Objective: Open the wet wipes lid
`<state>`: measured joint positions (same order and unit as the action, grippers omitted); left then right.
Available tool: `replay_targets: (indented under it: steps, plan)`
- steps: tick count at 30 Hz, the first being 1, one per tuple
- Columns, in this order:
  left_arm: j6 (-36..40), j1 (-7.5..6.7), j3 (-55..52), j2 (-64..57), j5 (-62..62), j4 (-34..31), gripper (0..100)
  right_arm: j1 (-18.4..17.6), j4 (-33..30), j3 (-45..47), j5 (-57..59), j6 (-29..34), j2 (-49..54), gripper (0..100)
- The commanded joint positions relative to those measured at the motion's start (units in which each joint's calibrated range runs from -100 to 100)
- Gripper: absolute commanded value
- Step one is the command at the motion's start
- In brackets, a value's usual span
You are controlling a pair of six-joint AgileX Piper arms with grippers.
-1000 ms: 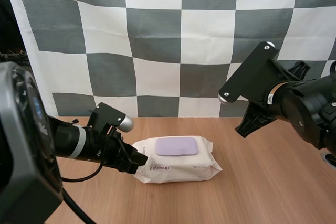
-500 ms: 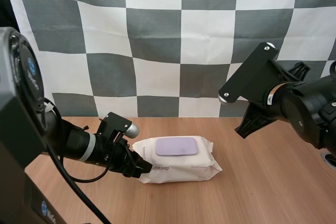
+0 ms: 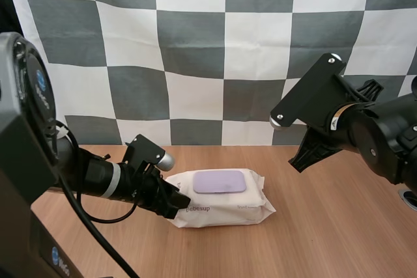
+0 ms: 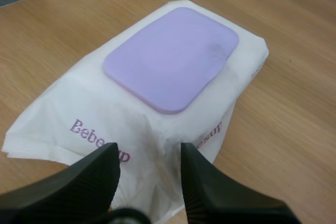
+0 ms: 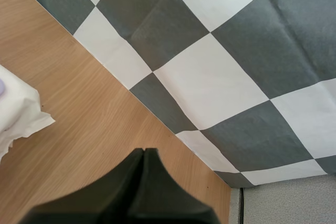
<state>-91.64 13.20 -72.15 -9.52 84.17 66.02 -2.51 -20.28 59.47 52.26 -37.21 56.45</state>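
Two fingers of my left gripper [image 4: 149, 182] stand apart at the 8 o'clock corner of the wet wipes pack [image 3: 221, 208], lower and closer in since before. Purple lid [image 4: 170, 56] flat, closed. My right gripper [image 5: 143, 153], pressed together, hangs at 2 o'clock, unmoved.

Left arm [image 3: 98, 177] is stretching low and to the right from its base, with the wrist slanting down to the right. The left gripper [image 4: 149, 153] at its end is pointing forward and down, and is holding its two ribbed fingers [image 4: 94, 174] apart. Right arm [image 3: 374, 138] is hanging raised at the right side, wrist angling down and to the left, while the right gripper [image 5: 143, 153] is pressing its fingers together into one dark wedge.
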Motion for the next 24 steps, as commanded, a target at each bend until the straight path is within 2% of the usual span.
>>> replay_targets:
  steps: [1,6,15,24]
  plan:
    - [-0.16,-1.05,-0.01,0.06,-1.87,-0.13,63,-0.02,-0.02,-0.03,-0.11,-0.03,-0.03,0]
    - [-0.16,-3.34,-0.01,0.06,-5.43,1.30,63,-0.02,-0.02,-0.03,0.68,-0.03,-0.03,0]
    - [-0.85,-3.49,-0.13,0.17,-10.96,1.48,63,-0.02,0.11,-0.03,1.46,0.06,-0.03,0]
    - [-1.49,-3.49,-0.55,7.01,-8.44,1.25,62,-0.02,1.14,-0.03,1.22,0.28,-0.03,0]
